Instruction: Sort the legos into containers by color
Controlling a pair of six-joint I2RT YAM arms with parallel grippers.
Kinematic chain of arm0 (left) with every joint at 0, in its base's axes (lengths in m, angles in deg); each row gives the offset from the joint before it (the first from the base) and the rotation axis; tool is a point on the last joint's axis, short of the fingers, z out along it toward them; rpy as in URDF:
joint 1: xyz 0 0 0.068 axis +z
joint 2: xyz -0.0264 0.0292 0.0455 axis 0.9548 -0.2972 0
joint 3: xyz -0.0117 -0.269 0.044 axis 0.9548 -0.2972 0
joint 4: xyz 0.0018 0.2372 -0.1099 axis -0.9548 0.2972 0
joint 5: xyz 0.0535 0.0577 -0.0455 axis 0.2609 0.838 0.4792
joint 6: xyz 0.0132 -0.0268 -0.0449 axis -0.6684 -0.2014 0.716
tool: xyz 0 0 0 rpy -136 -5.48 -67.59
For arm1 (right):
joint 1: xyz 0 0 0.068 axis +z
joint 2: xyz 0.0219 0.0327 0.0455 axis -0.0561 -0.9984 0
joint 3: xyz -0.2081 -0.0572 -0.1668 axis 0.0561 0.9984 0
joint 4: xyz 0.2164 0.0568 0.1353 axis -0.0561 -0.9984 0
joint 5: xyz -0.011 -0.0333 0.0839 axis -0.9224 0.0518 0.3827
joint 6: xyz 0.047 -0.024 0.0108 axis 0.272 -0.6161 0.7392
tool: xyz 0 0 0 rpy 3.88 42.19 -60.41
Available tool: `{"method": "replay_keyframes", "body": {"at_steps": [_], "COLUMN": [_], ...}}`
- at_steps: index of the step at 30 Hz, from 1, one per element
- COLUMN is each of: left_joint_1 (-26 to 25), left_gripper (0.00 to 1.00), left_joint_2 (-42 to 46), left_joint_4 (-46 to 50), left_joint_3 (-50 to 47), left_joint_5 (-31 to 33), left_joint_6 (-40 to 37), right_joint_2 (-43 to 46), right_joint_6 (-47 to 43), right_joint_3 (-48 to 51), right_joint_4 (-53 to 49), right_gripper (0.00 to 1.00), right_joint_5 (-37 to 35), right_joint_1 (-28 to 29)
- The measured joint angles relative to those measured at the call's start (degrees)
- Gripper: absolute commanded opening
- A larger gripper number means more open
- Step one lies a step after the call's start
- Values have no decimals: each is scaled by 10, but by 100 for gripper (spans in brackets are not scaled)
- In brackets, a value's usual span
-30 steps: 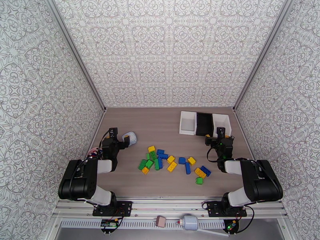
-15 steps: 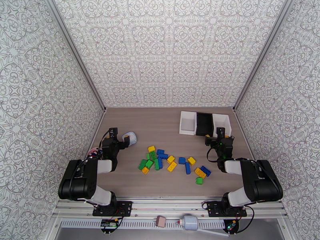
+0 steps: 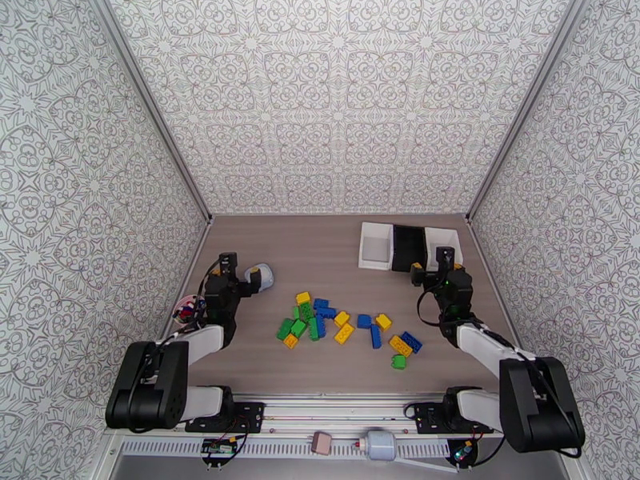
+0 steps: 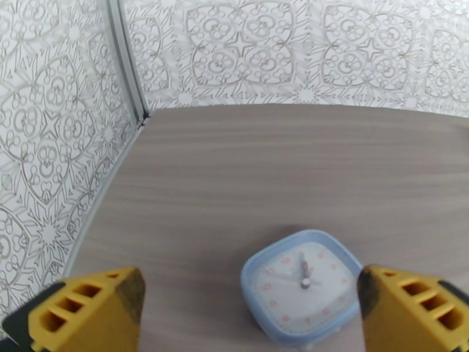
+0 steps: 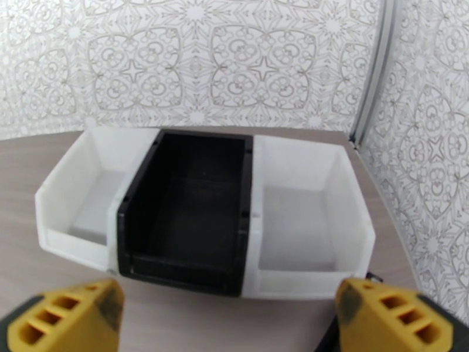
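1. Left gripper [image 4: 249,309]: jaws spread wide, nothing between the yellow fingers [image 4: 88,309], sitting low over the table [image 3: 320,250] on its left side
2. Small white-blue clock [image 4: 302,283] lies face up on the table just ahead of the left gripper, toward the right-hand finger in the wrist view; can't tell whether it touches that finger
3. Right gripper [image 5: 228,321]: jaws spread wide too, holding nothing, facing the containers [image 5: 193,171] from their near side
4. Containers are 3 open-top bins in a row at the far right of the table, walls touching: left white bin [image 5: 76,212], black bin [image 5: 187,218] in the middle, right white bin [image 5: 305,230]
5. In the top view the right gripper overlaps the near edge of the right white bin; can't tell whether they touch
6. Legos [image 3: 320,323]: all loose on the table between the 2 arms, nearer the front edge than the bins, well apart from both grippers
7. The left cluster is tight, with green, blue and yellow bricks touching each other; to its right is a looser scatter of blue and yellow
8. 1 green brick [image 3: 398,362] sits alone at the near right end of the scatter, closest to the front edge
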Motion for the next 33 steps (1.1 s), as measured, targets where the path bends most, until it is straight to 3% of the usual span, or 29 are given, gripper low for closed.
{"method": "replay_keyframes", "body": {"at_steps": [8,17,25,33], "left_joint_1": [-112,-263,-399,-449], "left_gripper": [100,100,100,100], "left_joint_2": [120,211,254,222], "left_joint_4": [78,198,244,227], "left_joint_3": [-3,-3,-21,-49], "left_joint_5": [2,-81,-127,-142], "left_joint_6": [-33,-61,-60,-56], "right_joint_2": [71,88,4,-95], "right_joint_6": [86,167,149,114], "right_joint_3": [-51,-116,-218,-238], "right_joint_4": [-185,-441,-608,-676], "right_gripper": [100,100,100,93], "right_joint_5": [-27,-22,-4,21], "right_joint_1": [48,155,245,256]}}
